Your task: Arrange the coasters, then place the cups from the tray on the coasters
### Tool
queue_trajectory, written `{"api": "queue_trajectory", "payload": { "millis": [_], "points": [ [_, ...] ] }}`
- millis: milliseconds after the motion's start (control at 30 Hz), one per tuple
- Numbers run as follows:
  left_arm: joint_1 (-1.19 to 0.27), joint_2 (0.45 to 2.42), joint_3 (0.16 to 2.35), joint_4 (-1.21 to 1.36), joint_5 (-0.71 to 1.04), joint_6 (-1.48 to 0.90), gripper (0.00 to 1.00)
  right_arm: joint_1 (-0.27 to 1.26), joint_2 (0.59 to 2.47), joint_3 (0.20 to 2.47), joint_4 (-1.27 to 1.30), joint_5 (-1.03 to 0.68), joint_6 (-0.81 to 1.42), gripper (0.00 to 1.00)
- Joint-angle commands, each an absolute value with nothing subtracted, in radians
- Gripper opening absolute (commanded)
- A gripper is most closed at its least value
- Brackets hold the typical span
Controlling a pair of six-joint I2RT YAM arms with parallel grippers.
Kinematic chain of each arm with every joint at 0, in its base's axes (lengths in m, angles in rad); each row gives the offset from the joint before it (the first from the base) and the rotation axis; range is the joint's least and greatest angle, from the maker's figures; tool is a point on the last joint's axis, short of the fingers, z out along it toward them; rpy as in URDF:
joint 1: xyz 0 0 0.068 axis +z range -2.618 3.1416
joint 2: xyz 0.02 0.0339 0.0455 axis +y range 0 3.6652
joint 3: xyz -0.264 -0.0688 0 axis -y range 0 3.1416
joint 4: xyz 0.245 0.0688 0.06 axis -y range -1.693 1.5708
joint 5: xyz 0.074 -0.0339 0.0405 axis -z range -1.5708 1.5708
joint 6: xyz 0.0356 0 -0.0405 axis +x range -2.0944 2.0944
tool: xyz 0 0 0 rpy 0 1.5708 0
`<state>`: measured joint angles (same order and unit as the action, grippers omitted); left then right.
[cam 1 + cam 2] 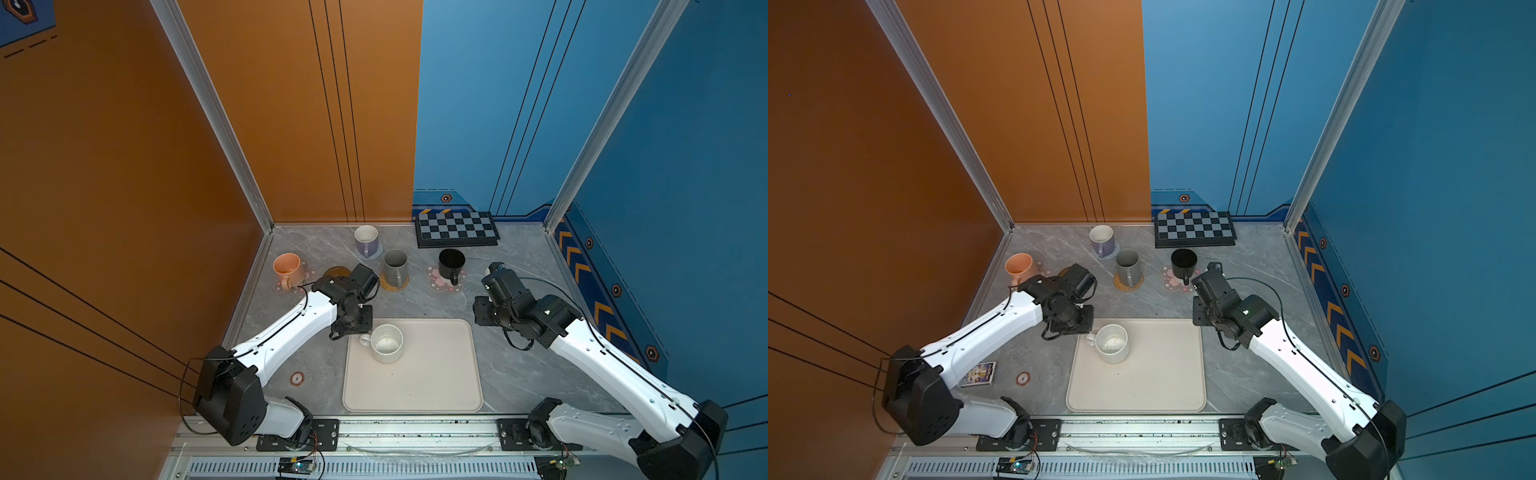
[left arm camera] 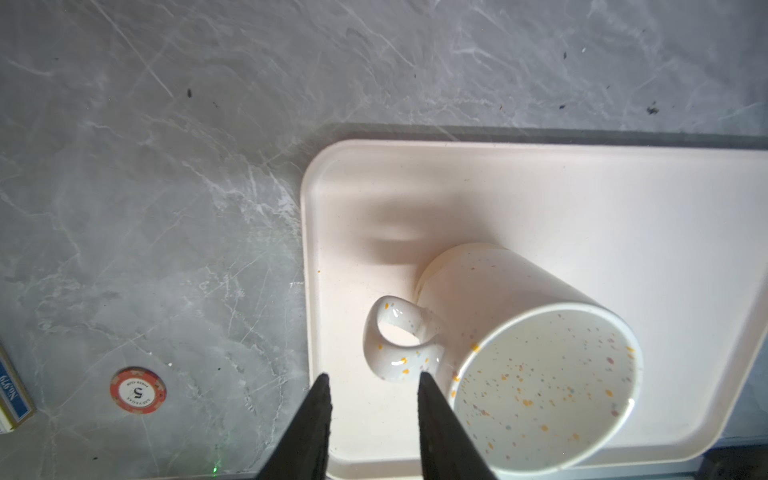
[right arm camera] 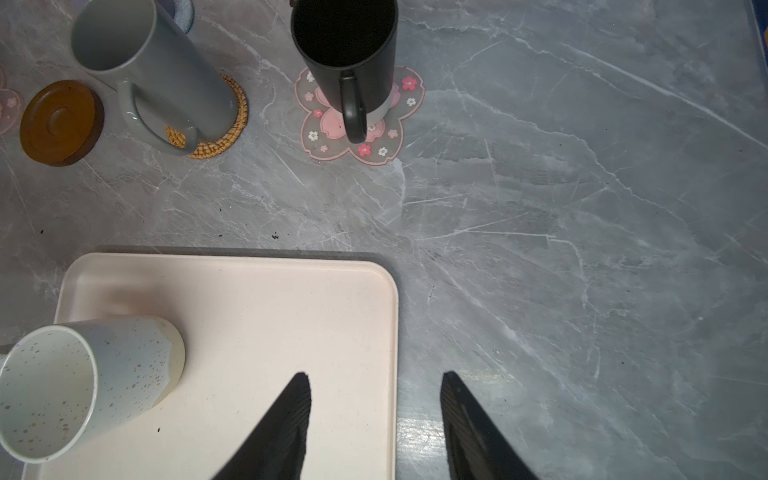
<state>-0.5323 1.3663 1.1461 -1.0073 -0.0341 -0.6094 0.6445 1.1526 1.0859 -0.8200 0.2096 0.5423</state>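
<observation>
Left pincer (image 2: 374, 376) open at the handle of the speckled mug (image 2: 498, 291); right pincer (image 3: 376, 376) open, empty; left arm (image 1: 291, 324) half-hides the brown coaster (image 1: 336, 271).

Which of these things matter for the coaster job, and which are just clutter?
Job: tray, speckled mug standing on it, bare brown coaster, grey mug, black mug, peach mug, lavender mug (these four already placed).
Lying about: chequered board, poker chip, card box.

Left arm (image 1: 286, 328) and right arm (image 1: 615, 365) are twins: chunky white shells dotted with tiny screws, black motor housings at each joint, thin black cables (image 1: 181, 388) looping off them. Fingers (image 2: 309, 428) are matte black wedges tapering to points.
</observation>
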Motion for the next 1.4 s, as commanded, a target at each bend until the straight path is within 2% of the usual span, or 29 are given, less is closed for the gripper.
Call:
{"api": "queue_trajectory", "payload": {
  "millis": [0, 233, 567, 900, 1367],
  "points": [
    [-0.479, 1.293, 1.143, -1.037, 0.005, -0.584, 0.37, 0.695, 1.23, 1.149, -0.707, 0.201, 0.506, 0.53],
    [-0.387, 1.273, 1.194, -1.054, 0.031, -0.519, 0.38, 0.803, 1.504, 1.309, -0.559, 0.172, 0.4, 0.51],
    [-0.286, 1.27, 1.224, -1.056, 0.078, -0.482, 0.38, 0.766, 1.853, 1.579, -0.506, 0.084, 0.326, 0.5],
    [-0.212, 1.282, 1.241, -1.055, 0.103, -0.462, 0.38, 0.722, 1.993, 1.674, -0.482, 0.014, 0.323, 0.49],
    [-0.203, 1.298, 1.254, -1.055, 0.103, -0.466, 0.38, 0.725, 2.112, 1.751, -0.46, -0.038, 0.351, 0.48]
  ]
}}
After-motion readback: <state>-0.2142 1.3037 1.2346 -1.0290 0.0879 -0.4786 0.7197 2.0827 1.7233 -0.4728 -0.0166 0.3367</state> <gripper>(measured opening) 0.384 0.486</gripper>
